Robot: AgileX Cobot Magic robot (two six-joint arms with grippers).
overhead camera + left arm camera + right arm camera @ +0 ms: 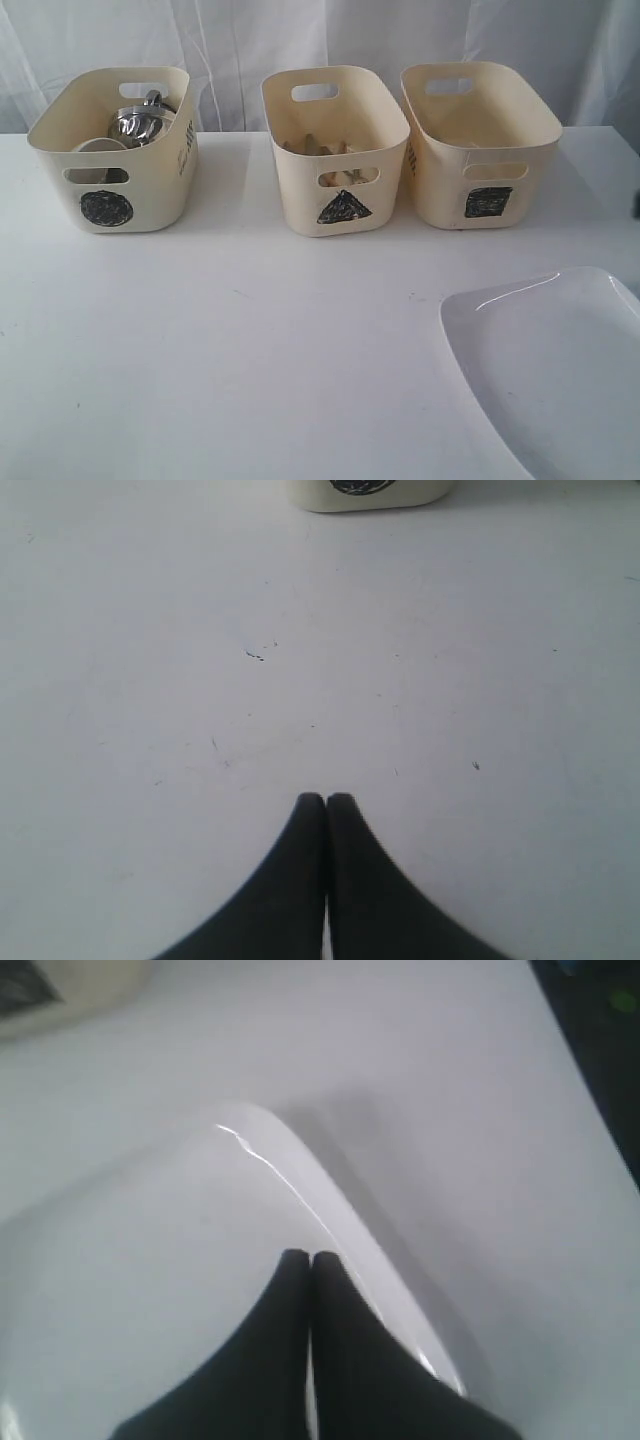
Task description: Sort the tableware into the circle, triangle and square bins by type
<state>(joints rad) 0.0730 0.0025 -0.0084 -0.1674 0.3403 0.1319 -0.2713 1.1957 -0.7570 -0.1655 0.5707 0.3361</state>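
Right wrist view has the right gripper [308,1260] poised over the rim of the large white plate [140,1260] on the table [250,350], fingers pressed together and empty, while the left gripper [326,802], likewise clenched, hovers above the tabletop.

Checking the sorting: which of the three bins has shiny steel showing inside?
The leftmost bin, marked with a circle; steelware glints inside it, while the triangle bin shows wooden pieces.

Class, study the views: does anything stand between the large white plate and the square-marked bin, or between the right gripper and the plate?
Nothing visible does. Only white table shows between the plate and the square bin. The right gripper, shut, is right over the plate near its rim, with nothing between them.
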